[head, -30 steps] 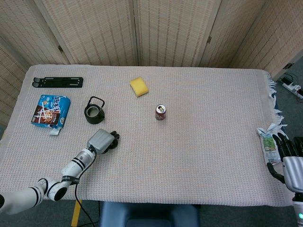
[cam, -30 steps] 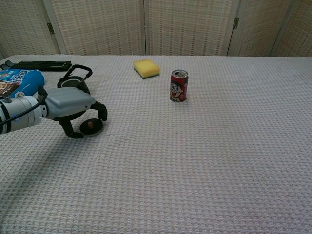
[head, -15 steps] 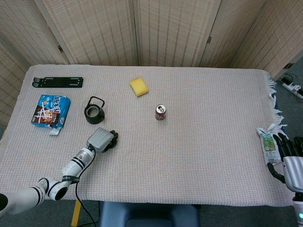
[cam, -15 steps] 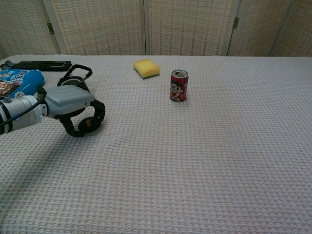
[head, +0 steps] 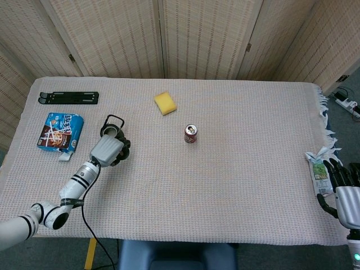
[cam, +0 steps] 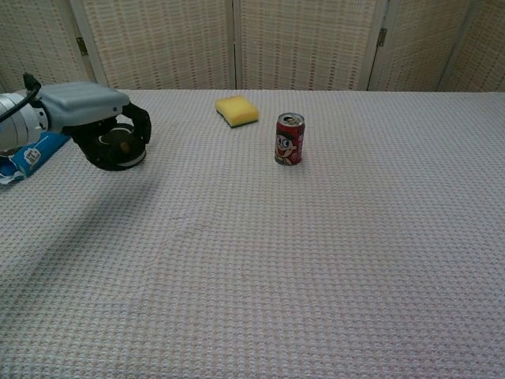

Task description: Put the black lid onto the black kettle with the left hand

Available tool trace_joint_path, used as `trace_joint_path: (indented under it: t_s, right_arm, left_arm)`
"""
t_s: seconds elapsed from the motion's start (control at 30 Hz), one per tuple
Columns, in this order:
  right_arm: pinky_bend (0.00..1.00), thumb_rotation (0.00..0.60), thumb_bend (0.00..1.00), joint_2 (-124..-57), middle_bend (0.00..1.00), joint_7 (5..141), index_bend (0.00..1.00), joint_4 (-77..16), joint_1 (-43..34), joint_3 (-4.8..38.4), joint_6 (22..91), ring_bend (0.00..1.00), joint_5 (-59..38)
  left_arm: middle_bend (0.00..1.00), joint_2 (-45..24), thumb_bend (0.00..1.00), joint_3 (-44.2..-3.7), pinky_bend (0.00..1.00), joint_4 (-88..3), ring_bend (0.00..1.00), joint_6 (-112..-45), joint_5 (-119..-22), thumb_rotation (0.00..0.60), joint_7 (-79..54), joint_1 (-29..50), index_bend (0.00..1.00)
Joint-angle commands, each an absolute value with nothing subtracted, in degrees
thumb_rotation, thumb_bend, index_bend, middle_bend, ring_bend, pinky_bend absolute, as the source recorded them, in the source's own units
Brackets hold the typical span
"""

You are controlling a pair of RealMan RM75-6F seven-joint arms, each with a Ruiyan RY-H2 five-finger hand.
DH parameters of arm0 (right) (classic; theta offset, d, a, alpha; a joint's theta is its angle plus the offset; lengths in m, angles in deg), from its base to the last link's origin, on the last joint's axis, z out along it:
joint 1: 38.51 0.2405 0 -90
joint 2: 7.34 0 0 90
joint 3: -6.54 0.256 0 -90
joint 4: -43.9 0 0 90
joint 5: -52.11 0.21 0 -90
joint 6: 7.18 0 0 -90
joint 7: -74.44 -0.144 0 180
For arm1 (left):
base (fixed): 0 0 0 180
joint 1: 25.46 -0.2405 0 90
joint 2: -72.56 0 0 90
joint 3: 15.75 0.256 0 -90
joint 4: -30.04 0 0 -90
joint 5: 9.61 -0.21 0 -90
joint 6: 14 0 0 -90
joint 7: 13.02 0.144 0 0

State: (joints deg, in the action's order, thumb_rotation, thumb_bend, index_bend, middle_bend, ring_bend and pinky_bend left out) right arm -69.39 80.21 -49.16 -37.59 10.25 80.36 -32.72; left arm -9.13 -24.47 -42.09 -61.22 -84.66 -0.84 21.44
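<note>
The black kettle (head: 111, 129) stands at the table's left, its wire handle up; the hand covers its near side. My left hand (head: 108, 151) hovers just in front of and over it, fingers curled around the black lid (cam: 118, 146). In the chest view the lid is tilted, its brown knob facing the camera, and the left hand (cam: 91, 114) with the lid hides the kettle. My right hand (head: 344, 191) hovers at the table's right edge, holding nothing, fingers apart.
A yellow sponge (head: 165, 103) lies at the back centre and a red can (head: 190, 134) stands mid-table. A blue snack bag (head: 60, 131) and a black stand (head: 68, 98) lie left of the kettle. A packet (head: 319, 171) lies beside the right hand.
The left hand has lifted the lid off the cloth and carried it back and leftward, up to the kettle. The right hand has not moved.
</note>
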Motion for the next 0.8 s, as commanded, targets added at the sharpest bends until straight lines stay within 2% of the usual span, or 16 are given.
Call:
trace_joint_path:
  t_s: [0.03, 0.37, 0.8]
  right_arm:
    - [0.0, 0.6, 0.35, -69.48, 0.09, 80.15, 0.03, -49.09, -37.65, 10.22, 80.41, 0.15, -32.69]
    - [0.0, 0.6, 0.35, -69.58, 0.09, 79.86, 0.03, -48.84, -38.1, 10.07, 80.72, 0.15, -32.53]
    - [0.0, 0.6, 0.35, -69.47, 0.09, 80.37, 0.03, -49.27, -38.45, 10.08, 80.71, 0.15, -32.02]
  left_arm:
    - [0.41, -7.71, 0.24, -26.45, 0.81, -41.97, 0.8, -59.39, -81.62, 0.6, -0.7, 22.78, 0.41]
    - [0.41, -9.88, 0.24, -28.29, 0.81, -35.08, 0.8, -53.14, -73.34, 0.6, 2.89, 27.01, 0.41]
    - [0.41, -15.48, 0.24, -27.78, 0.81, -23.11, 0.8, -46.98, -65.78, 0.6, 4.82, 30.72, 0.4]
